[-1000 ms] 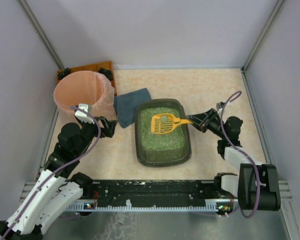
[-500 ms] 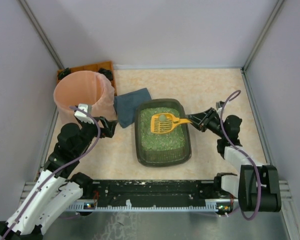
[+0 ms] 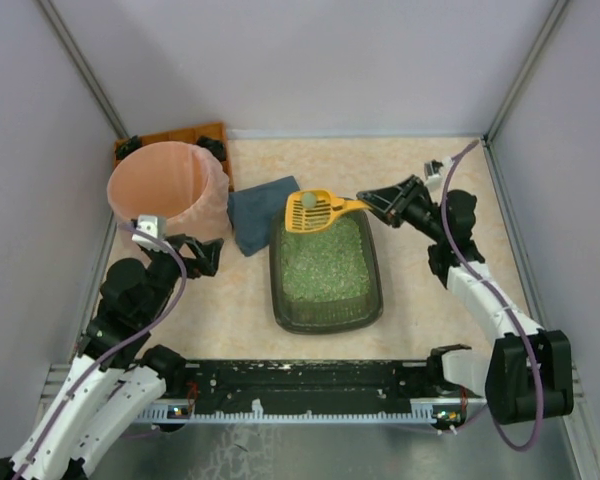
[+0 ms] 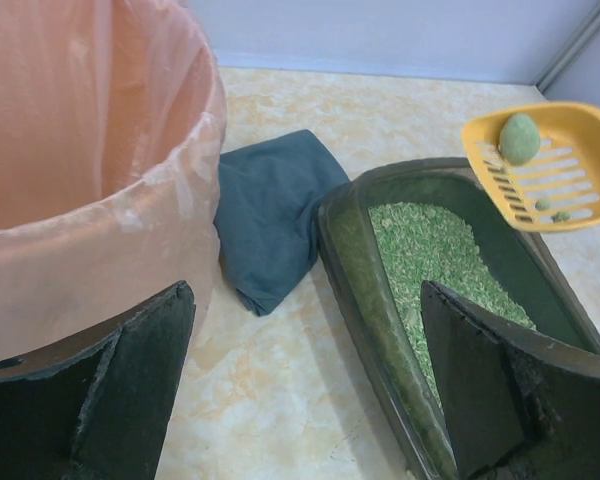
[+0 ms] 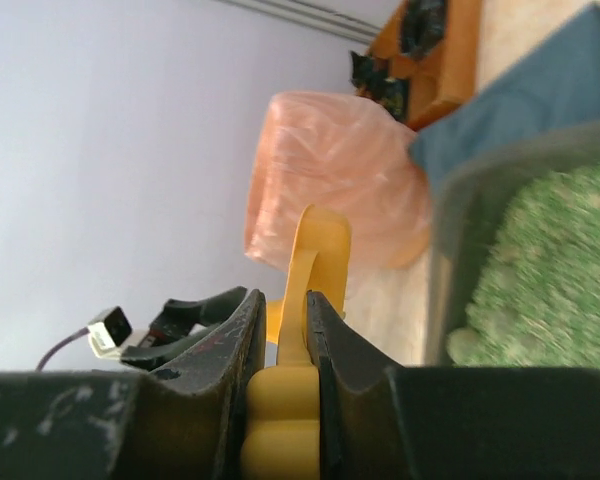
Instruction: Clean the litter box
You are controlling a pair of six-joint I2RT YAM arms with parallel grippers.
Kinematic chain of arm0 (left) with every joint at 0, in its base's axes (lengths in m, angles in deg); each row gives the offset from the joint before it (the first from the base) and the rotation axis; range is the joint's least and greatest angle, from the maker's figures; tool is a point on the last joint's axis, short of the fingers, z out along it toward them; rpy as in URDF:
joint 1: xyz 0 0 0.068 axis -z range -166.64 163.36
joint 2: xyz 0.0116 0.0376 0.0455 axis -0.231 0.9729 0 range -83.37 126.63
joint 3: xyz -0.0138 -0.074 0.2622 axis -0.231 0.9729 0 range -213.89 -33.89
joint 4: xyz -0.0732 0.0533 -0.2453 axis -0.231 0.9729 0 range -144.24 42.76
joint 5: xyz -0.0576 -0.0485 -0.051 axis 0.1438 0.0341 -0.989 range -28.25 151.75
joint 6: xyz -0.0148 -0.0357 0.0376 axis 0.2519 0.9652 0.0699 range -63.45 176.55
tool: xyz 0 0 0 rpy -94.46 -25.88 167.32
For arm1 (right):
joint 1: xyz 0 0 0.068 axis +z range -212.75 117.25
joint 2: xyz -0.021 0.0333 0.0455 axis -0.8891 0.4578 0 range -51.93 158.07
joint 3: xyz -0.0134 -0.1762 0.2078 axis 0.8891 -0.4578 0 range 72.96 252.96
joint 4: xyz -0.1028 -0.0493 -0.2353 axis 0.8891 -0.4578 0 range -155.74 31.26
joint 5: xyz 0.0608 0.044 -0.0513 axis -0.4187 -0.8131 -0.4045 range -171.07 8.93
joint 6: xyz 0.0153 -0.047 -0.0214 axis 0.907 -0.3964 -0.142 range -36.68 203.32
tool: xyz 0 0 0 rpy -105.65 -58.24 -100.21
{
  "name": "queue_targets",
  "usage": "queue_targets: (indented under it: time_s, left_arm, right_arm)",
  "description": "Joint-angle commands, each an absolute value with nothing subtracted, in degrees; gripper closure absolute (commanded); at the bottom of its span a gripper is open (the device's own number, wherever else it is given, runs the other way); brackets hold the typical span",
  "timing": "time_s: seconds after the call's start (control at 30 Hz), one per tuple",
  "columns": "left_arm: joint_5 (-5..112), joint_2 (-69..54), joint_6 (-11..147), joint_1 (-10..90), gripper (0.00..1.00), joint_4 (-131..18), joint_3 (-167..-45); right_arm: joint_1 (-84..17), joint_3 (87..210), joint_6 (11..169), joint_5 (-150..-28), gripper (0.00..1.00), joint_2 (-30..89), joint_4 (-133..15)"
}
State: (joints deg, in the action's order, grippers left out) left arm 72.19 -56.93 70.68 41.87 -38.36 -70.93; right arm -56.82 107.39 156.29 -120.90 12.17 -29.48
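The litter box (image 3: 280, 290) is a dark grey-green tray of green granules in the middle of the table; it also shows in the left wrist view (image 4: 370, 290) and the right wrist view (image 5: 450, 240). My right gripper (image 3: 372, 203) is shut on the handle of a yellow slotted scoop (image 3: 313, 211), held above the box's far end. A grey-green lump (image 3: 308, 200) lies in the scoop (image 4: 570, 160). The scoop's handle (image 5: 305, 290) sits between the right jaws. My left gripper (image 3: 202, 252) is open and empty, just in front of the pink bucket (image 3: 170, 190), left of the box.
A folded dark blue cloth (image 3: 262, 212) lies between the bucket and the litter box. An orange-brown compartment tray (image 3: 195, 135) sits behind the bucket at the far left corner. Grey walls enclose the table on three sides.
My right gripper has lifted the scoop with the lump higher above the granules and moved it toward the box's far left end. My left arm has drawn back slightly.
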Motion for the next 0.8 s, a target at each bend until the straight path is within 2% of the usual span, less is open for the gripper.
queue_targets:
  time_s: [0.0,0.27,0.57,0.77]
  left_arm:
    - [77.7,-60.5,70.9,41.7,0.02,-37.0,-72.6]
    - [85.2,-66.7,70.5,41.7,0.02,-31.3,-76.6]
    - [89.6,-70.2,69.3,41.7,0.02,-27.6,-80.0]
    - [90.8,-71.8,69.5,41.7,0.02,-26.2,-80.1]
  right_arm:
    - [-49.9,121.4,153.6,-113.4,1.0,16.1,-34.2]
    - [-37.8,146.4,149.9,-106.6,1.0,32.6,-40.0]
    - [-27.4,179.7,139.8,-102.0,1.0,54.9,-54.6]
    - [-22.4,205.3,126.9,-98.8,1.0,68.7,-68.0]
